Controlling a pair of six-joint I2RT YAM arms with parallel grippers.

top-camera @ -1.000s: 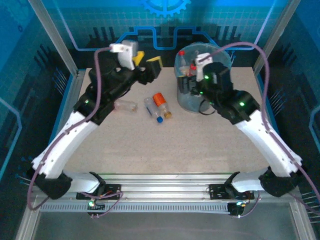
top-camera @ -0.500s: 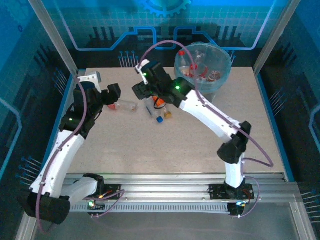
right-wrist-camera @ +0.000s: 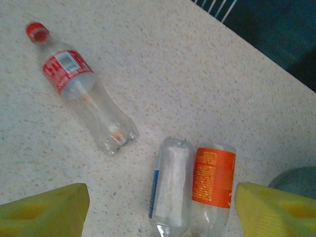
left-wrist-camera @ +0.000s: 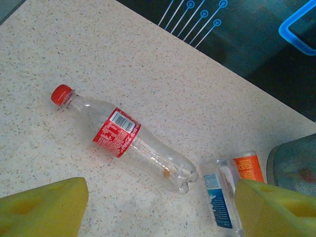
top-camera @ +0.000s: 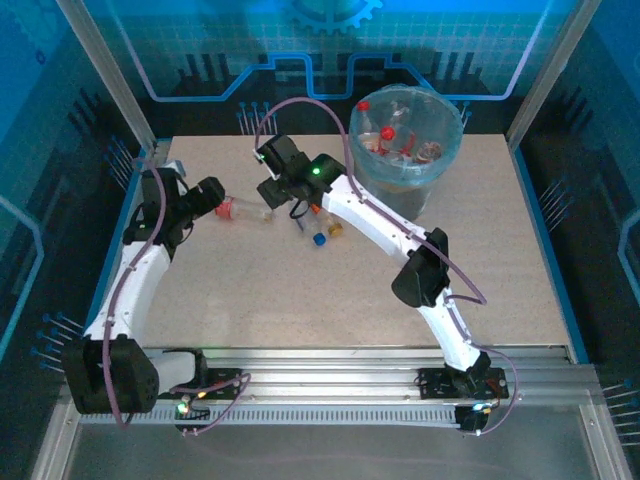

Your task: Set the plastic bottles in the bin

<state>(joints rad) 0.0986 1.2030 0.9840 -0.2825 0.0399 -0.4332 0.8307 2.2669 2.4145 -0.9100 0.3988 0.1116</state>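
Three bottles are lying outside the part-filled bin (top-camera: 432, 172): the cola bottle (left-wrist-camera: 133, 143) ahead of the left gripper's (left-wrist-camera: 160, 210) spread empty fingers, the orange-labelled bottle (right-wrist-camera: 213, 177) and blue-labelled bottle (right-wrist-camera: 170, 185) ahead of the right gripper's (right-wrist-camera: 160, 207) spread fingers

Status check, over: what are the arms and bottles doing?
Open, empty: left gripper, right gripper. Lying on table: red-capped bottle, blue-label bottle, orange-label bottle; more in bin. Nothing blocking.
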